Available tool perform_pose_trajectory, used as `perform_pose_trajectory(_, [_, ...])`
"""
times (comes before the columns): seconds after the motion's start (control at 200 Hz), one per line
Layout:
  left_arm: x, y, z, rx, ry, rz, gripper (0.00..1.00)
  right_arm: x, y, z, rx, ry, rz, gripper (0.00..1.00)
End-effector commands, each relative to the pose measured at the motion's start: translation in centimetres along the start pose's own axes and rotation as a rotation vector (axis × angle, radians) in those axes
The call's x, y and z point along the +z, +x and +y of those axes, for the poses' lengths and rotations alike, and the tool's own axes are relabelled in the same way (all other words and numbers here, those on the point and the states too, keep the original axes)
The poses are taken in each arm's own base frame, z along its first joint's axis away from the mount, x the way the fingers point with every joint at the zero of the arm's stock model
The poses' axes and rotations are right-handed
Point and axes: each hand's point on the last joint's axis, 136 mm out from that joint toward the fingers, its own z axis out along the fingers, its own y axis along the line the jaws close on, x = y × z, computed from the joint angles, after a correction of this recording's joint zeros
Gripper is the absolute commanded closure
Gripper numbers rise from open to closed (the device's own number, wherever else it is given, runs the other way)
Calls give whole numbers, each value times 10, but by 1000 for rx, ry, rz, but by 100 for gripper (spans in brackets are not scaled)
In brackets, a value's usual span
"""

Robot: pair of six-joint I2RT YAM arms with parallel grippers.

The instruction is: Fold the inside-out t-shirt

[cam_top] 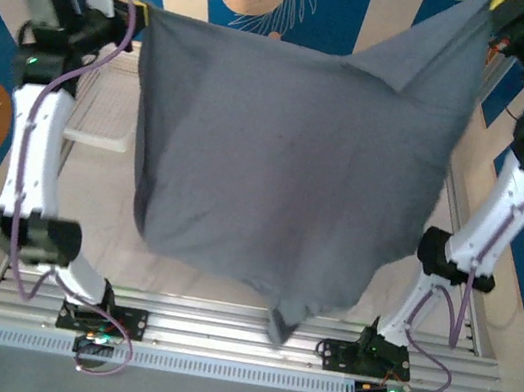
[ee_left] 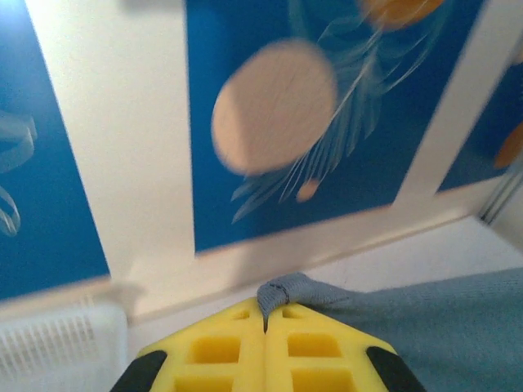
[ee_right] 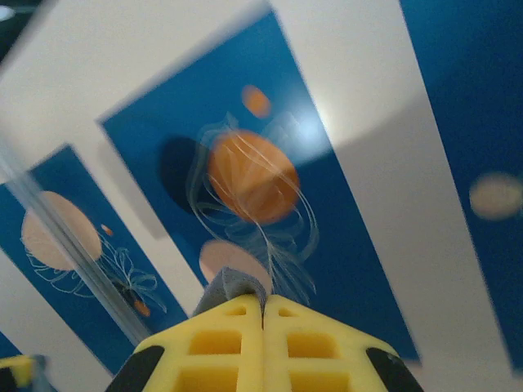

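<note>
Slate-grey cotton sags between my two pincers: the inside-out t-shirt (cam_top: pixel 277 168), stretched as a soft, creased sheet with a narrow tail of cloth dangling from its lowest edge. My left gripper (ee_left: pixel 264 314) is clenched on a bunched, seamed corner. Its yellow ribbed fingers (ee_left: pixel 221 351) are pressed flat together, and the knit fabric spills away to its right. My right gripper (ee_right: pixel 263 306) is likewise pinched tight on a small grey fold poking up just past its tips. Beside and below the left gripper sits a white plastic lattice basket (cam_top: pixel 105 107) — rigid, finely gridded.
</note>
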Motion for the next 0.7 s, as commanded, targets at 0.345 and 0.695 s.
perform_pose_trajectory(0.345, [82, 26, 12, -155, -11, 87, 10, -5, -6, 2, 253, -20, -11, 1])
perform_pose_trajectory(0.695, [2, 170, -102, -221, 51, 454, 62, -96, 182, 119, 105, -65, 701, 6])
